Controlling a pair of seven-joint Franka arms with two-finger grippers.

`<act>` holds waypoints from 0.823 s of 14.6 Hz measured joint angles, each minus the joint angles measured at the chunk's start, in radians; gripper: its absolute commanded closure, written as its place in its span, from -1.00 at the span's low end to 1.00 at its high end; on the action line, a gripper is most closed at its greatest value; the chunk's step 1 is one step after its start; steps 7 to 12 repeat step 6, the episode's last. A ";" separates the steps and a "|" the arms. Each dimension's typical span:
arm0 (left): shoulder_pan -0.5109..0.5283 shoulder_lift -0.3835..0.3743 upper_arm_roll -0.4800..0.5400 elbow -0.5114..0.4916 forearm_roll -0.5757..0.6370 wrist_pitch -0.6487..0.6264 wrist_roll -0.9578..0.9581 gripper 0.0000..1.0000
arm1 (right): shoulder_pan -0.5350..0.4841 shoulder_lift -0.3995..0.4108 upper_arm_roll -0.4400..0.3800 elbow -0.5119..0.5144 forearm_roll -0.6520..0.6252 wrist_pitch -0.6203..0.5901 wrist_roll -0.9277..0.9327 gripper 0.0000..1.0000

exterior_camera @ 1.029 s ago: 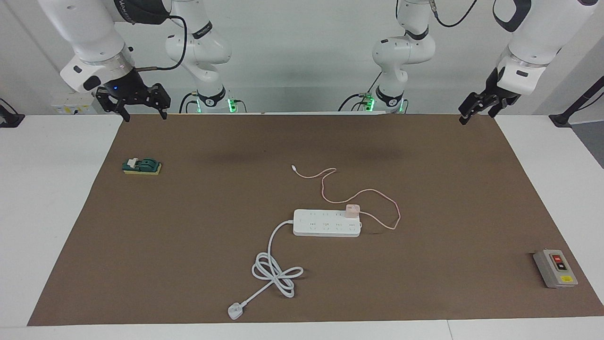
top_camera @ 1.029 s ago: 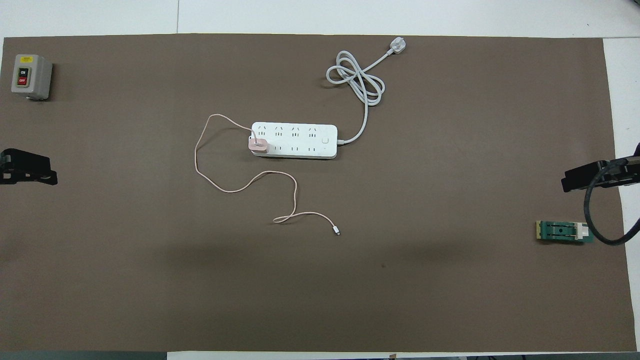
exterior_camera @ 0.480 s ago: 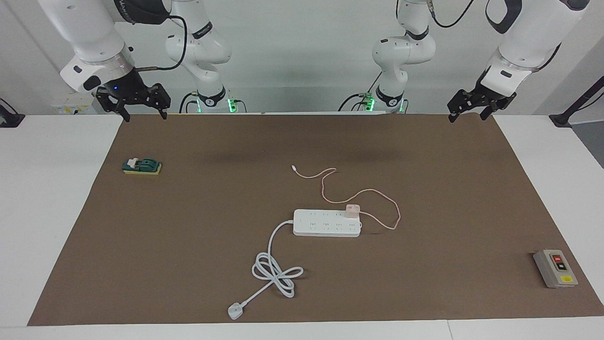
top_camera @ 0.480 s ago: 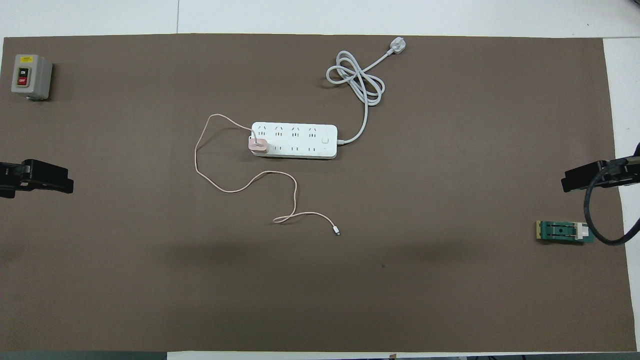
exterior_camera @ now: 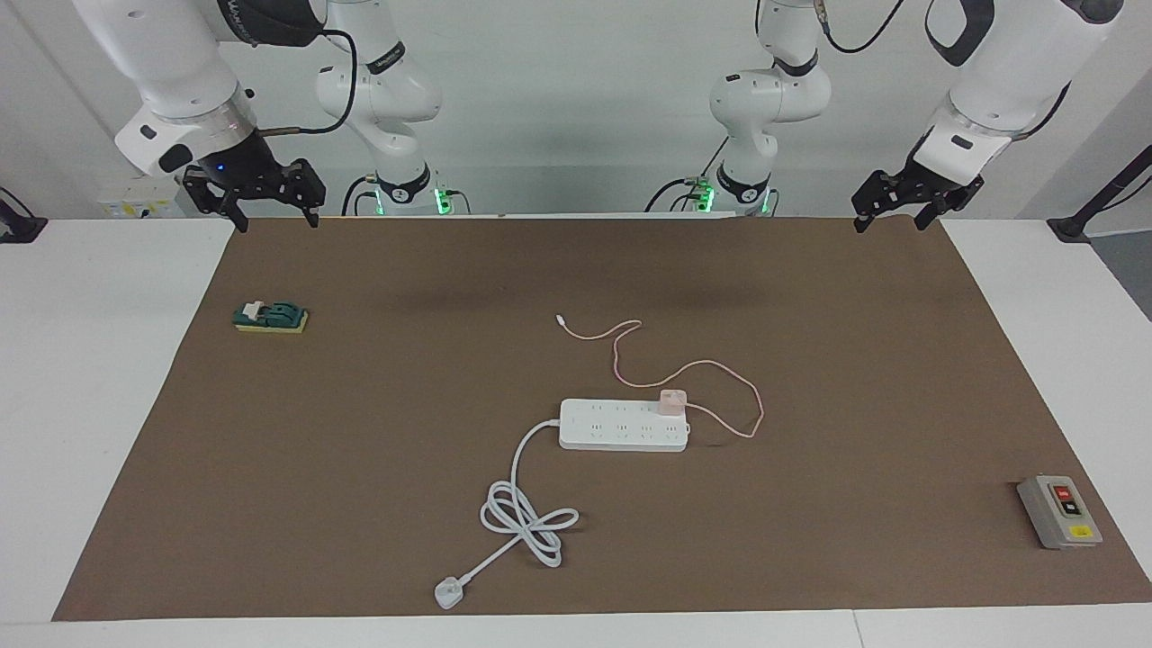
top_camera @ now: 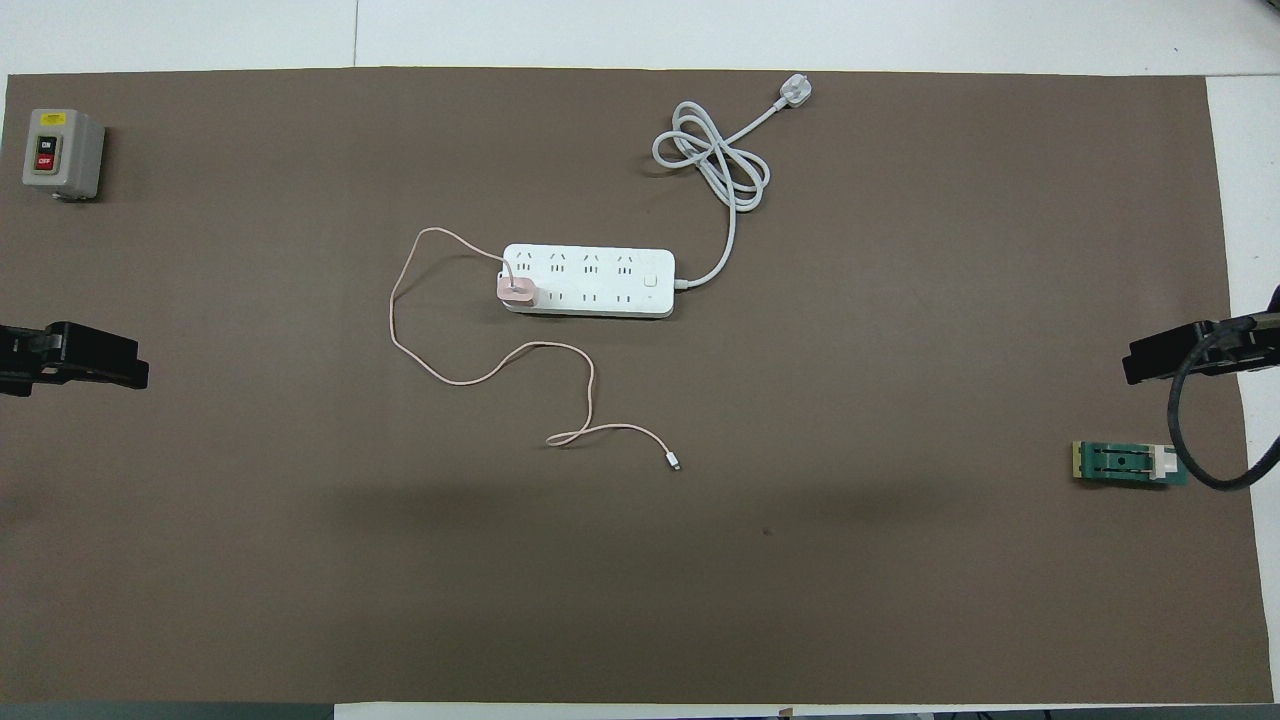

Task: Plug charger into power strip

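The white power strip [exterior_camera: 621,426] [top_camera: 600,285] lies flat in the middle of the brown mat. The pale pink charger [exterior_camera: 672,402] [top_camera: 517,291] stands upright on the strip's end socket toward the left arm's end, in the row nearer to the robots. Its thin pink cable [exterior_camera: 720,369] loops over the mat to a small white connector [exterior_camera: 560,319] [top_camera: 675,463]. My left gripper [exterior_camera: 889,223] [top_camera: 100,360] hangs open and empty over the mat's edge at the left arm's end. My right gripper [exterior_camera: 274,220] [top_camera: 1160,360] waits open over the mat's edge at the right arm's end.
The strip's thick white cord [exterior_camera: 526,517] coils farther from the robots and ends in a white plug [exterior_camera: 447,592] [top_camera: 795,92]. A grey switch box [exterior_camera: 1059,511] [top_camera: 62,153] sits at the left arm's end. A green block [exterior_camera: 270,317] [top_camera: 1130,463] lies at the right arm's end.
My left gripper has shifted a little inward over the mat and turned slightly. The right arm, the charger and the strip have not moved.
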 measured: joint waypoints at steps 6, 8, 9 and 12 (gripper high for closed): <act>0.000 0.000 0.002 0.000 0.000 -0.007 0.002 -1.00 | 0.000 0.000 0.000 0.000 0.000 0.000 0.000 -1.00; 0.000 0.000 0.002 0.000 0.000 -0.007 0.002 -1.00 | 0.000 0.000 0.000 0.000 0.000 0.000 0.000 -1.00; 0.000 0.000 0.002 0.000 0.000 -0.007 0.002 -1.00 | 0.000 0.000 0.000 0.000 0.000 0.000 0.000 -1.00; 0.000 0.000 0.002 0.000 0.000 -0.007 0.002 -1.00 | 0.000 0.000 0.000 0.000 0.000 0.000 0.000 -1.00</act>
